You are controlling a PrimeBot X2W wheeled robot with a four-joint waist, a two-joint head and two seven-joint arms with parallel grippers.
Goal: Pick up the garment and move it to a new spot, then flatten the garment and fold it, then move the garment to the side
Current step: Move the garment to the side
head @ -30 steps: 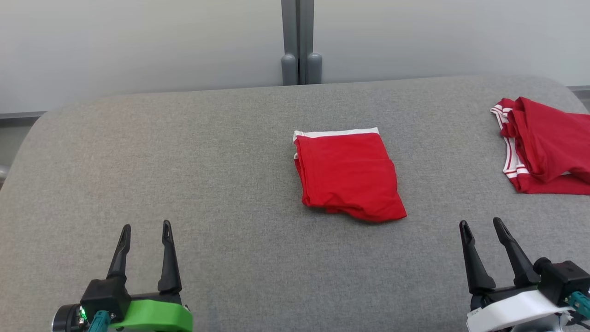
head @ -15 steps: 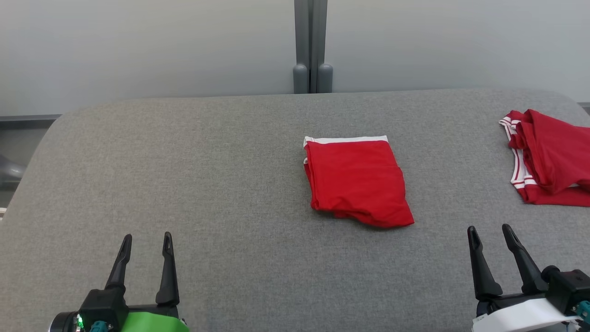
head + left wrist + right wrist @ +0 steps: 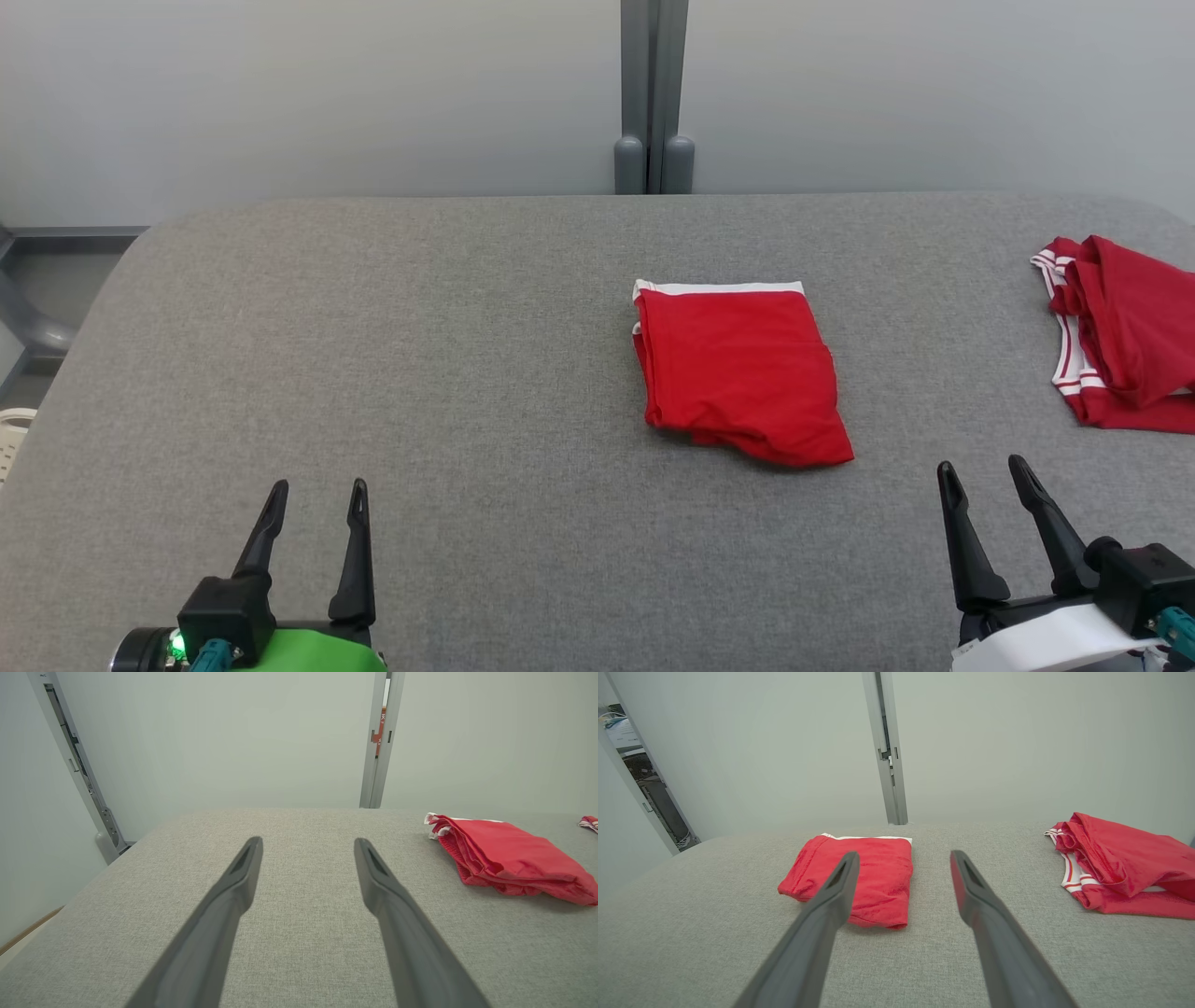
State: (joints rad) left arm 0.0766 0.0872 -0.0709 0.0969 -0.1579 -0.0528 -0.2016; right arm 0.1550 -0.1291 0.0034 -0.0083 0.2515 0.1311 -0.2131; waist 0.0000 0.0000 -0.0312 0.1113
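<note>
A red garment [image 3: 738,369] with a white band along its far edge lies folded in a rough rectangle at the middle of the grey padded table [image 3: 420,355]. In the left wrist view the garment [image 3: 509,856] lies off to the right. The right wrist view has the garment [image 3: 882,877] just beyond the left finger. My left gripper [image 3: 318,485] stands open over the near left of the table, holding nothing, as the left wrist view of that gripper [image 3: 307,842] confirms. My right gripper [image 3: 980,463] is open at the near right, below and right of the garment, and the right wrist view of it [image 3: 904,855] shows nothing between the fingers.
A second red garment [image 3: 1130,327] with white stripes lies in a loose heap at the table's right edge, also in the right wrist view [image 3: 1125,858]. A grey post [image 3: 653,93] stands against the pale wall behind the table. The table's corners are rounded.
The whole head picture has shifted right and slightly down, so the camera moved. Neither garment has moved on the table, and both grippers are still open.
</note>
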